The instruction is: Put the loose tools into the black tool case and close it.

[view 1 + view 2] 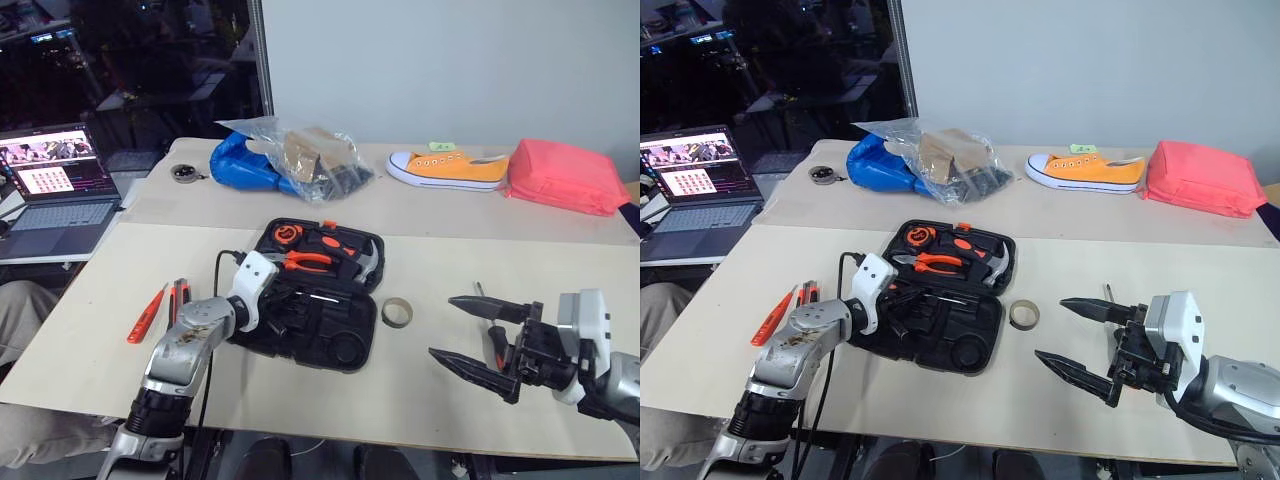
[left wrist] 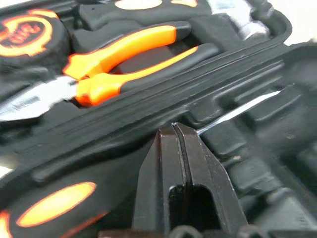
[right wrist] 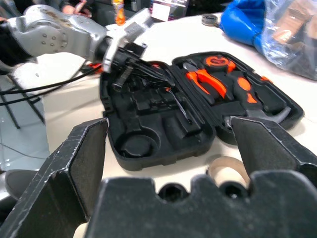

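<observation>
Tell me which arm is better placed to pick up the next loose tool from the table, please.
Right. The left tool, shut, is inside the black tool case, near its middle hinge. The right tool, open, hovers over a loose screwdriver right of the case.

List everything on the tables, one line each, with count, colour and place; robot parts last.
tool case: one, black, open, table centre
pliers: one, orange-handled, in the case's far half
hammer: one, steel-headed, in the far half
screwdrivers: two, one black and red, right of case, one orange, left of case
utility knife: one, orange-black, beside it
tape roll: one, tan, right of case
shoe: one, orange, far table
pouch: one, pink, far right
bag: one, clear and blue
laptop: one, far left
left gripper: shut, over the case
right gripper: open, right of the case
</observation>
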Tool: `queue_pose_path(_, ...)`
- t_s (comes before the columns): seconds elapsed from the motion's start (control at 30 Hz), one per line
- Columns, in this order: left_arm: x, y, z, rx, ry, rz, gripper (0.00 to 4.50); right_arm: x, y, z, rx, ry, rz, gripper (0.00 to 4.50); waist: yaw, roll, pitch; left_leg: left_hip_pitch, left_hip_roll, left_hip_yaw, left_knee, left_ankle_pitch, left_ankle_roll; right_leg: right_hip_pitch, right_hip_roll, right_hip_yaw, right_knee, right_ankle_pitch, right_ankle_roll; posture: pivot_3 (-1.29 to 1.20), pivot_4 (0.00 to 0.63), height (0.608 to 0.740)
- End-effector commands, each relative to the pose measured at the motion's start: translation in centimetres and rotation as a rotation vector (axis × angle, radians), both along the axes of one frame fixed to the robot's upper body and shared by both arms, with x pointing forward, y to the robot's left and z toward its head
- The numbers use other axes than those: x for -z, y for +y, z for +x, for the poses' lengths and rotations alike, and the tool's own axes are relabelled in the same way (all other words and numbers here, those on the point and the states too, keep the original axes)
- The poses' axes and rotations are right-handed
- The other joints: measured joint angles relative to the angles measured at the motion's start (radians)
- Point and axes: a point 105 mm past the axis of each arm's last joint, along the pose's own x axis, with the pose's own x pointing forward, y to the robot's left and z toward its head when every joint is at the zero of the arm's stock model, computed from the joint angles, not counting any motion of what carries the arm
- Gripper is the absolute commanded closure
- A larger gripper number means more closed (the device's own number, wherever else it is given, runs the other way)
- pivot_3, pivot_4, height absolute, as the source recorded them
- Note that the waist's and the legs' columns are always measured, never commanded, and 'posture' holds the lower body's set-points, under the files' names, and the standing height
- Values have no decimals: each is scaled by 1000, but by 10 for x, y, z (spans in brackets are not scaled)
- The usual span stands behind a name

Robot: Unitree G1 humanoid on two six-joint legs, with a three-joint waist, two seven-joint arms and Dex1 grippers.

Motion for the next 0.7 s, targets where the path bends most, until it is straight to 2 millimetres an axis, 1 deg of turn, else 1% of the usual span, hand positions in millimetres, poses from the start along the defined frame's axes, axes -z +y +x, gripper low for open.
queue_pose_path(0.03,-57,-6,-13,133,-209,-99,4487,-7,-23,14,210,-37,-22,0,1,0,0,-1,0,0,0,0,0,-1,0,0,0,0,0,0,150,740)
queue_pose_path(0.1,-77,-6,-32,276,-175,-162,4487,-2,-35,14,289,16,-81,0,1,1,0,-2,0,0,0,0,0,-2,0,0,0,0,0,0,150,740)
queue_pose_path(0.13,-83,-5,-38,316,-158,-183,4487,-1,-39,13,306,37,-99,0,1,1,0,-2,0,1,0,0,0,-2,0,1,-1,0,0,0,150,740)
queue_pose_path(0.2,-96,-5,-55,447,-162,-152,3984,6,-55,14,411,91,-218,0,0,1,-1,-2,0,1,-2,0,0,-2,-1,1,-3,0,0,0,150,740)
queue_pose_path(0.27,-106,-7,-73,582,-159,-111,3446,15,-70,14,467,193,-270,0,-1,1,-1,-2,0,2,-2,0,0,-2,-1,1,-4,0,0,0,150,740)
queue_pose_path(0.33,-114,-10,-85,671,-155,-87,2669,24,-80,12,510,296,-294,0,0,0,0,-2,0,2,-3,0,0,-2,-1,1,-6,0,0,0,150,740)
queue_pose_path(0.37,-117,-11,-90,706,-150,-73,2288,28,-84,12,530,335,-311,0,0,-1,1,-2,0,2,-3,0,0,-1,-1,1,-7,0,0,0,150,740)
queue_pose_path(0.4,-118,-12,-94,735,-151,-55,2051,32,-88,12,546,368,-323,0,0,-2,1,-2,0,2,-2,0,0,-1,-1,1,-7,0,0,0,150,740)
queue_pose_path(0.43,-121,-13,-96,758,-154,-45,1583,37,-91,11,560,417,-331,0,0,-3,2,-2,0,2,-2,0,0,-1,-1,0,-7,0,0,0,150,740)
queue_pose_path(0.5,-126,-17,-99,780,-156,-37,937,47,-95,10,584,503,-350,0,0,-4,3,-2,0,2,-2,0,0,-1,-1,1,-7,0,0,0,150,740)
queue_pose_path(0.53,-129,-19,-101,795,-152,-35,510,54,-97,12,603,550,-360,0,0,-5,3,-2,0,2,-2,0,0,-1,-1,1,-7,0,0,0,150,740)
queue_pose_path(0.6,-131,-22,-104,815,-143,-27,79,62,-100,14,628,600,-374,0,-5,-7,5,-2,0,2,-2,0,0,-1,0,1,-7,0,0,0,150,740)
queue_pose_path(0.7,-132,-25,-106,824,-149,-2,0,72,-108,21,700,634,-405,739,-10,-7,5,-2,0,2,-2,0,0,-2,0,1,-7,0,0,0,150,740)
